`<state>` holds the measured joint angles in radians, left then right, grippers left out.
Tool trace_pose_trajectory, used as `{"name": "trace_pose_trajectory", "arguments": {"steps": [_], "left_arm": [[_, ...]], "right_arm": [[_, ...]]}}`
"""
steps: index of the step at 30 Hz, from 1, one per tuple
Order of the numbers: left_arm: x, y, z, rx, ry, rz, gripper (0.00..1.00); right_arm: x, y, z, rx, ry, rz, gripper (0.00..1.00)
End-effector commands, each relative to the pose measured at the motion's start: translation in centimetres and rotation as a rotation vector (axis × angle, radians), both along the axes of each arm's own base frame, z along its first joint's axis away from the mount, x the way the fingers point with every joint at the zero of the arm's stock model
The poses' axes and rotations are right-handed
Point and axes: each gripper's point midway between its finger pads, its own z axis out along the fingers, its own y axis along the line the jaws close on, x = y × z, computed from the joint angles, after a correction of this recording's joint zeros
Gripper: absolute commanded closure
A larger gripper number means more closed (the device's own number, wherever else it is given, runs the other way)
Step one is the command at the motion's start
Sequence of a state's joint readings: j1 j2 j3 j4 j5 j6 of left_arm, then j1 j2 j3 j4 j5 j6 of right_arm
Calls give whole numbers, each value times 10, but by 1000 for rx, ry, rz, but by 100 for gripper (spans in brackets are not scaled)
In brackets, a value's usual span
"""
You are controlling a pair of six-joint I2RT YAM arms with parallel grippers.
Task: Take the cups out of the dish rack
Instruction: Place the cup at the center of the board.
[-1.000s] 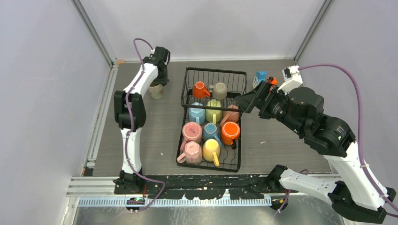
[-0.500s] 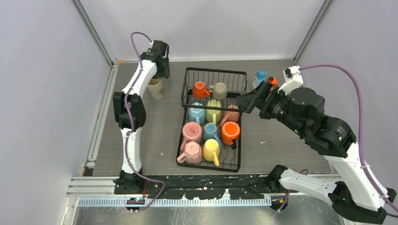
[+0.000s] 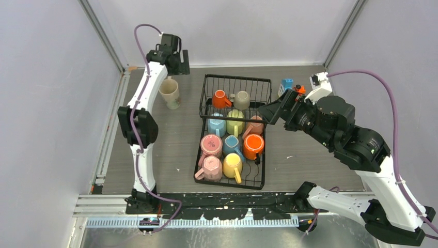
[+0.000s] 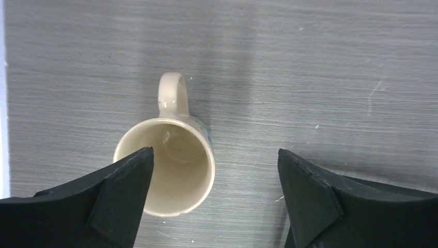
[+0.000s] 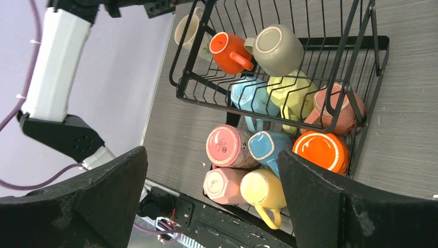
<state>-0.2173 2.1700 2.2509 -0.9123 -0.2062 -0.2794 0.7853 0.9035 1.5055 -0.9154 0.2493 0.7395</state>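
Unloading is in its early part, judged from the layout: one cream cup (image 3: 169,93) stands on the table (image 3: 175,150), left of the dish rack (image 3: 236,77) and apart from it, while ten cups (image 3: 232,143) are in the rack. The cream cup is upright, mouth up, resting on its own base, so it needs no support.

The left gripper (image 4: 215,154) sits above this cup with its jaws spread wide and nothing between them. In the left wrist view one finger (image 4: 124,191) overlaps the rim, but the top view places the gripper above the cup, not touching it. The spread jaws suggest a release, with the cup set off to the side so that the approach to the rack is free.

The right gripper (image 3: 269,111) hovers at the right edge of the rack, near the salmon cup (image 3: 254,125), jaws fully apart and empty. Its wrist camera looks down over the whole rack, a posture suited to selecting a cup.

The orange cup (image 5: 230,51) and the grey-beige cup (image 5: 276,49) lie in the tall basket section; the other eight are packed close together on the wavy tray
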Motion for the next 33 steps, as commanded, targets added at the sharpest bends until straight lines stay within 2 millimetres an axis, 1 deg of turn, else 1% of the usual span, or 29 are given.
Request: {"name": "trace_pose_trajectory", "arguments": {"steps": [1, 2, 7, 9, 10, 12, 13, 15, 18, 20, 24, 25, 27, 29, 33], "left_arm": [[-18, -1, 105, -60, -207, -26, 3], [-21, -3, 113, -65, -223, -31, 1], [-45, -13, 154, -94, -296, -66, 0], [-59, -19, 169, -110, -322, -87, 0], [-68, -22, 180, -122, -343, -100, 0], [-83, -27, 188, -140, -358, -119, 0], [-90, -31, 187, -146, -353, -129, 0], [-105, -35, 192, -163, -363, -143, 0], [-128, -42, 194, -196, -369, -163, 0], [-145, -43, 196, -214, -374, -171, 0], [-175, -48, 192, -261, -366, -192, 0], [-185, -47, 195, -268, -373, -198, 0], [-201, -46, 191, -275, -364, -203, 0], [-215, -43, 181, -279, -341, -203, 0], [-243, -37, 168, -296, -307, -206, 0]], "right_arm": [[0, -2, 0, -11, -5, -4, 0], [0, -2, -3, -18, 1, -3, 0], [-1, -3, -24, -70, 42, 7, 0], [-2, -3, -34, -97, 63, 11, 0], [-3, -3, -38, -110, 73, 14, 0], [-4, -4, -48, -129, 93, 18, 0], [-5, -4, -55, -140, 106, 21, 0], [-7, -3, -67, -153, 129, 29, 0], [-11, -2, -84, -166, 161, 42, 0], [-14, -1, -94, -171, 173, 49, 0], [-20, 0, -112, -186, 195, 54, 0], [-22, 0, -116, -192, 198, 53, 0], [-26, 2, -125, -203, 203, 57, 0], [-31, 6, -133, -212, 206, 66, 0], [-40, 17, -151, -243, 207, 81, 0]]}}
